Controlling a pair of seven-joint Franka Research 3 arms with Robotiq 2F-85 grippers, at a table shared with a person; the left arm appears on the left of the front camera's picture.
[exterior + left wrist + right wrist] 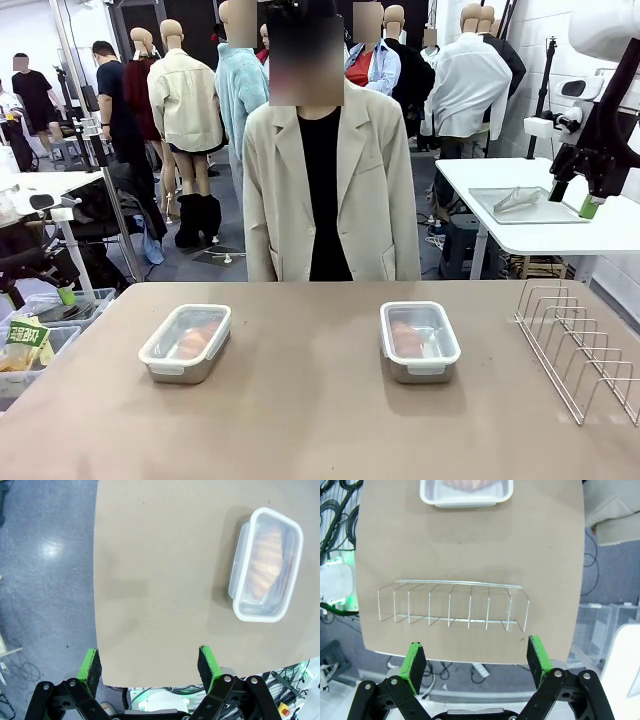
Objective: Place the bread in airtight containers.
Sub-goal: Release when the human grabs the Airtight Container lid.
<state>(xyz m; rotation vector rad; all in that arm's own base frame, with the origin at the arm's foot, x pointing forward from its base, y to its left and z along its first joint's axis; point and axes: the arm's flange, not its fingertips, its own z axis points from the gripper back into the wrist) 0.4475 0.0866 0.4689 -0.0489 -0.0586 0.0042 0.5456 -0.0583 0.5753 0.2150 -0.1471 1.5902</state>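
Note:
Two airtight containers stand on the brown table, a left one [186, 343] and a right one [419, 340], each with a clear lid on top. A golden-brown bread [192, 340] shows through the left lid and another bread [406, 337] through the right. In the left wrist view my left gripper [149, 663] hangs open and empty high above the table's edge, with the lidded container [266, 564] and its ridged bread [265, 562] off to the upper right. My right gripper [476, 659] is open and empty above the wire rack, the other container [466, 491] beyond it.
A wire rack [580, 345] [452, 605] stands at the table's right side. A person in a beige jacket [325, 180] stands at the far edge, hands out of sight. My right arm [600, 150] is raised at the upper right. Bare tabletop lies between and in front of the containers.

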